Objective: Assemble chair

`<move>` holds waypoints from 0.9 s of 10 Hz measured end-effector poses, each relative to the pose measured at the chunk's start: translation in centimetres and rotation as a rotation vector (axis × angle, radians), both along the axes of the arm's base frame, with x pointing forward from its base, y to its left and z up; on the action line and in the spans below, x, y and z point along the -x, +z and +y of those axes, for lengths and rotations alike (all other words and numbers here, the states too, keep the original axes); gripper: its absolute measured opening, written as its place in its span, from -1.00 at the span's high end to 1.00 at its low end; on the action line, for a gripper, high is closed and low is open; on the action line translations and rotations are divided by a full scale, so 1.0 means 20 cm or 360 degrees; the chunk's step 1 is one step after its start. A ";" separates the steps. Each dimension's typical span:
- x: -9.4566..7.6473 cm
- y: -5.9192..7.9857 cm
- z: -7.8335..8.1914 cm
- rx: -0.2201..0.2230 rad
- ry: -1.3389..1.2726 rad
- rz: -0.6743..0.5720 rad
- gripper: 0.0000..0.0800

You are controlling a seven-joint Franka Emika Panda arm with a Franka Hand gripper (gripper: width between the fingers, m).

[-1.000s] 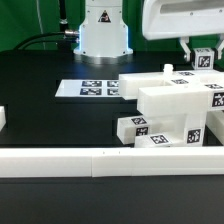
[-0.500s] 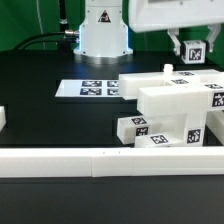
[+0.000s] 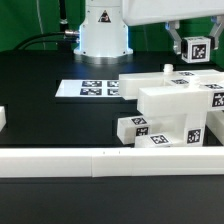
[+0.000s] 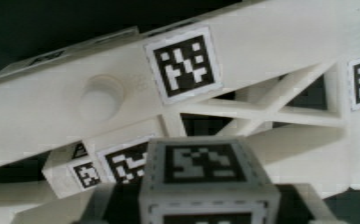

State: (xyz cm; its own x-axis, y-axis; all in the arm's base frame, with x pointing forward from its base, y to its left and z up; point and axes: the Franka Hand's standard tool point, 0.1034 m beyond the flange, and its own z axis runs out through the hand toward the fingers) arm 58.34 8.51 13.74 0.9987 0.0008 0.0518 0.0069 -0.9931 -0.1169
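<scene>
A small white chair piece bearing a black-and-white tag is held in the air above the table's far corner on the exterior view's right. It is clamped by the gripper, with one dark finger seen at each side of it. In the wrist view the same piece is seen end-on, its tag facing the camera.

Below and nearer the camera, the chair assembly is stood on the table by the edge on the exterior view's right: chunky white blocks and frames with several tags facing outward. In the wrist view its X-braced panel is seen under the held piece, along with a round knob on a broad white beam; the piece and the panel appear apart.

The marker board is laid flat towards the far edge, in front of the robot base. The border rail is run along the near edge. A white block is cut off at the edge on the exterior view's left.
</scene>
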 end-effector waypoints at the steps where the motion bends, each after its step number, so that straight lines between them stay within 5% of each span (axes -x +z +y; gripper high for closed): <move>1: -0.01 0.00 0.00 0.0002 0.0007 -0.0001 0.29; 4: -0.22 0.00 -0.03 0.0102 0.0275 -0.0038 0.29; 9: -0.21 -0.04 -0.05 0.0111 0.0299 -0.0015 0.29</move>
